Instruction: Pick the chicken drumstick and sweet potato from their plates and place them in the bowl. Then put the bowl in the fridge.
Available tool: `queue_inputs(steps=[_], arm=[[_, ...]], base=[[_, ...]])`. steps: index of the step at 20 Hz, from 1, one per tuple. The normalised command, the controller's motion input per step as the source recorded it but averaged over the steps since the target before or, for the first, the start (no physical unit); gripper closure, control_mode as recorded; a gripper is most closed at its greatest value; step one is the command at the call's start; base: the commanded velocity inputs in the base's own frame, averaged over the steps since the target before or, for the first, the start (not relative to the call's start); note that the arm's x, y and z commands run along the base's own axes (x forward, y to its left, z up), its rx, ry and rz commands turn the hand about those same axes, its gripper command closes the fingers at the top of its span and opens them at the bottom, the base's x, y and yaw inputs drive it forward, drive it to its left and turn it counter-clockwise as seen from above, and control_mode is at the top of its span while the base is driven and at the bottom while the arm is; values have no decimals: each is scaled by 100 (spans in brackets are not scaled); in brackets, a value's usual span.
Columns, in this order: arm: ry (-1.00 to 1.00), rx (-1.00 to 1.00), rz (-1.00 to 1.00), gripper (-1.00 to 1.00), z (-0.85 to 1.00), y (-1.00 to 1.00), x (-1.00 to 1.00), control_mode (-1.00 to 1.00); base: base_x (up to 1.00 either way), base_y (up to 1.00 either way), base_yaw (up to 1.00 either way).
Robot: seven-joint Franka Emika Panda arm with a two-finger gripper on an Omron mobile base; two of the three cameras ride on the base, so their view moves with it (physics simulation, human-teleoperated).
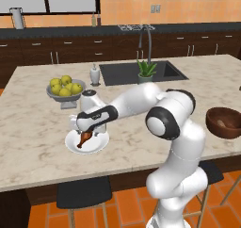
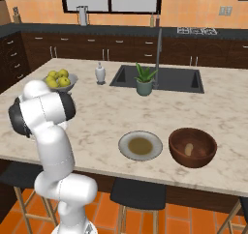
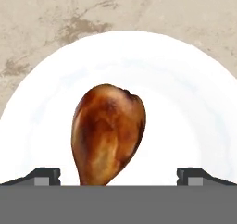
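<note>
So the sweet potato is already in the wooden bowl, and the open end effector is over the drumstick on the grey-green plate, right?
Wrong plate. The drumstick lies on the white plate, as the hand view shows; the grey-green plate sits beside the wooden bowl. The sweet potato is in that bowl, and the end effector is open.

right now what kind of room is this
A simulated home kitchen: a marble island counter with a sink and faucet, dark cabinets behind, and a stovetop on the back counter.

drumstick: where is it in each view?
Left base view: chicken drumstick on the white plate, lower left, under the hand.
Right base view: not seen; arm blocks that side.
Hand view: centre, on the same plate.
Shared landmark: white plate.
</note>
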Motion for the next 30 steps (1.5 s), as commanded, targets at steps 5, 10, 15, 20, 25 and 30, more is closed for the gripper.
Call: queue_inputs(steps=[5,10,15,20,25,30], arm=[[1,0,0,-100,-13,4,12,-100],[4,0,0,-100,-30,0,0,-100],[0,0,0,100,-38,0,7,-100],[0,1,0,100,-11,-13,-15,-100],[-4,4,-2,100,11,-35,-65,-100],[-2,2,-4,100,59,-50,-69,-100]], base=[[0,0,0],[0,0,0],[0,0,0],[0,0,0],[0,0,0],[0,0,0]])
